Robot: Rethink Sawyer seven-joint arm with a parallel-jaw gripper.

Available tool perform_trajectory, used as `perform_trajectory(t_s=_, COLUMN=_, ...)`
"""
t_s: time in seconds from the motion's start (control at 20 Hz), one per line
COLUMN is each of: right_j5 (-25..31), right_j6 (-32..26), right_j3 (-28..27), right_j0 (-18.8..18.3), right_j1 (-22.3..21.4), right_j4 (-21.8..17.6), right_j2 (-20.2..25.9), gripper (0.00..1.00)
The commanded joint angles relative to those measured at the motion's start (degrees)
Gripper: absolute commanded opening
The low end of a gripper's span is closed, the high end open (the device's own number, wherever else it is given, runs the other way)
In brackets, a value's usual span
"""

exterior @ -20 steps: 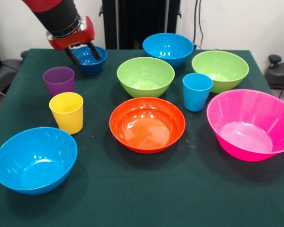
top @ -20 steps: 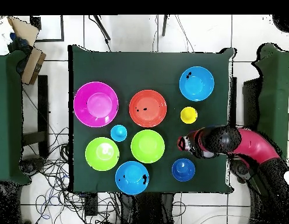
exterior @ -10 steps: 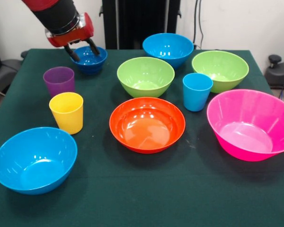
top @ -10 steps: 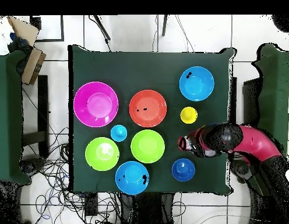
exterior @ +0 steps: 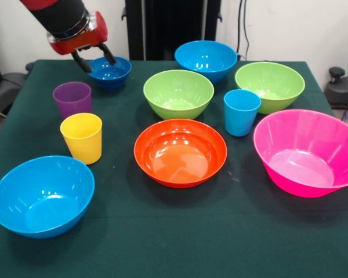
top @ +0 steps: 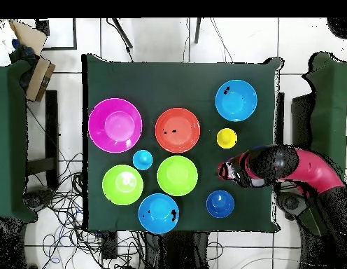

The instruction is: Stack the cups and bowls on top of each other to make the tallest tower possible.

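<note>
seven glossy round bowls (exterior: 180, 152) and three narrow cups (exterior: 82, 137) sit unstacked; fingers (exterior: 93, 60) spread open, empty.

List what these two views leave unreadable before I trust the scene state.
- Purple cup: overhead, hidden under the arm.
- Gripper: overhead, fingers hidden beneath its own body; the open state reads from the front only.
- Pink bowl: front, right rim cut by the picture's edge.
- Arm: front, upper part cut off at the top.

The gripper (exterior: 93, 59) hovers near the small dark blue bowl (exterior: 109, 72).
</note>
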Motion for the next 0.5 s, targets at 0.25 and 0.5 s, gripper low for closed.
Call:
perform_trajectory(t_s=0.25, right_j5=5.2, right_j6=-17.5, right_j3=-5.4, right_j0=0.3, right_j1=1.1, right_j4=-3.1, right_j2=1.0, gripper=1.00)
perform_trajectory(t_s=0.5, right_j5=4.7, right_j6=-17.7, right_j3=-5.3, right_j0=0.0, right_j1=1.3, right_j4=-3.3, right_j2=1.0, gripper=1.00)
